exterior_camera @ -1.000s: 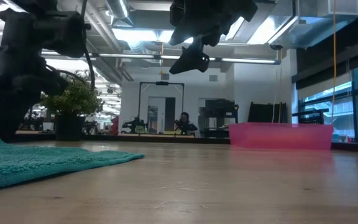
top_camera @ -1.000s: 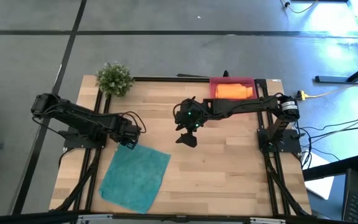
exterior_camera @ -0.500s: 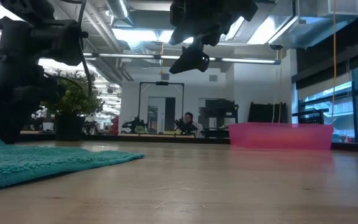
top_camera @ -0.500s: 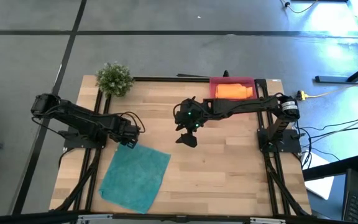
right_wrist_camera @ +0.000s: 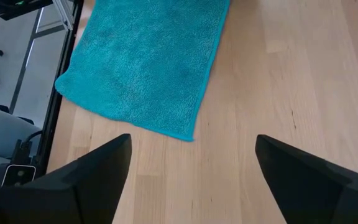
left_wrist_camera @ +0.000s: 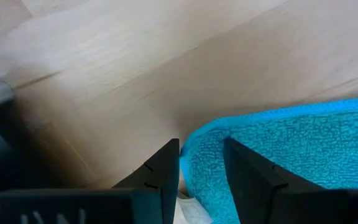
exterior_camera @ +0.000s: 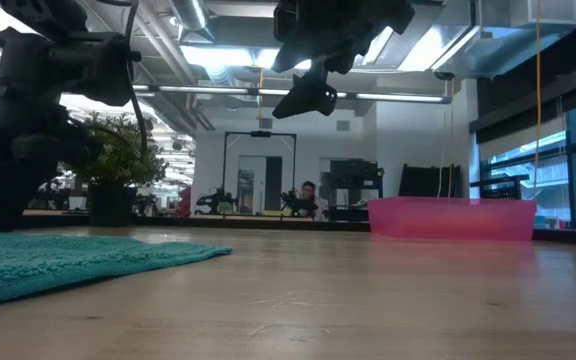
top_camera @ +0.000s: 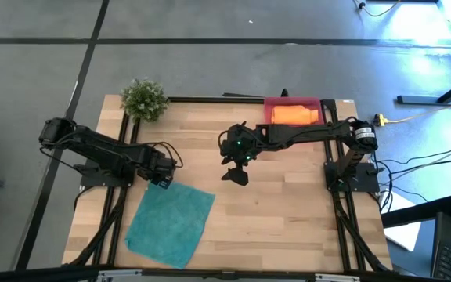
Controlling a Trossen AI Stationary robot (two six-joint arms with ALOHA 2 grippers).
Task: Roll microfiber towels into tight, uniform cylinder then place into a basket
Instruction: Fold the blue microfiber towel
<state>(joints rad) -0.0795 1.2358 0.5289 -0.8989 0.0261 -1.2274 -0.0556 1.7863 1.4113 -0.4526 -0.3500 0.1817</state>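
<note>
The teal towel (top_camera: 171, 223) lies spread flat on the table's near left part; it also shows in the right wrist view (right_wrist_camera: 148, 62). My left gripper (top_camera: 161, 179) is low at the towel's far corner, its fingers close together around that corner (left_wrist_camera: 197, 152). My right gripper (top_camera: 236, 170) hangs open and empty high above the table's middle (exterior_camera: 313, 95). The orange towel (top_camera: 294, 115) lies rolled up inside the pinkish-red basket (top_camera: 268, 104) at the table's far edge. My left gripper has the teal towel's far corner (left_wrist_camera: 194, 146) between its two fingers, which point almost straight down at it. One finger (left_wrist_camera: 253, 183) lies over the cloth, and the other (left_wrist_camera: 163, 171) stands at its edge. The rest of the towel lies flat on the table.
A small green plant (top_camera: 144, 98) stands at the table's far left corner. Bare wood (top_camera: 288, 211) lies between the teal towel and the table's right edge. The basket's wall (exterior_camera: 448, 218) rises low at the far right.
My left gripper has shifted a little toward the table's left edge at the towel's corner. The towel stays spread flat.
</note>
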